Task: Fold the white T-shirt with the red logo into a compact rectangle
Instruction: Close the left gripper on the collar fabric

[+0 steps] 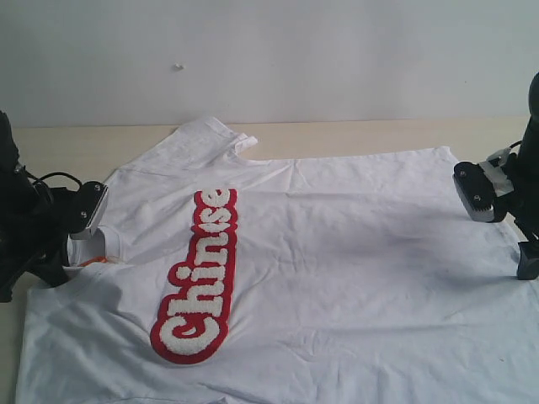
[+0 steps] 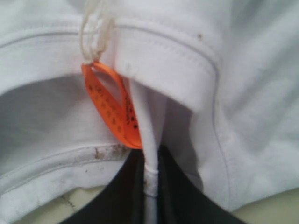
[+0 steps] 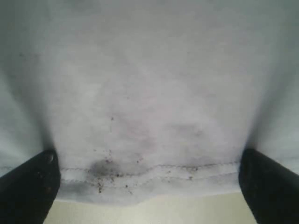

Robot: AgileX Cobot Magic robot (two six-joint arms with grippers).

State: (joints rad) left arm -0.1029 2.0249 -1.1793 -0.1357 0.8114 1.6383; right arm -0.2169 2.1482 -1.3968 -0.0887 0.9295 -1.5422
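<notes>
The white T-shirt [image 1: 337,252] lies spread flat on the table, collar at the left and hem at the right. The red logo [image 1: 198,278] runs as a strip along its chest. My left gripper [image 1: 74,263] sits at the collar. In the left wrist view this left gripper [image 2: 150,186] is shut on a pinched fold of the white ribbed collar [image 2: 149,140], right beside the orange tag [image 2: 114,109]. My right gripper [image 1: 526,257] is at the hem edge. Seen from the right wrist, the right gripper [image 3: 149,186] is open, and its dark fingers [image 3: 28,186] stand on either side of the stitched hem [image 3: 154,172].
A beige table [image 1: 67,147] carries the shirt, with a plain white wall [image 1: 269,50] behind. One sleeve [image 1: 206,135] points toward the back edge. The hem shows dark specks [image 3: 100,170] near the stitching.
</notes>
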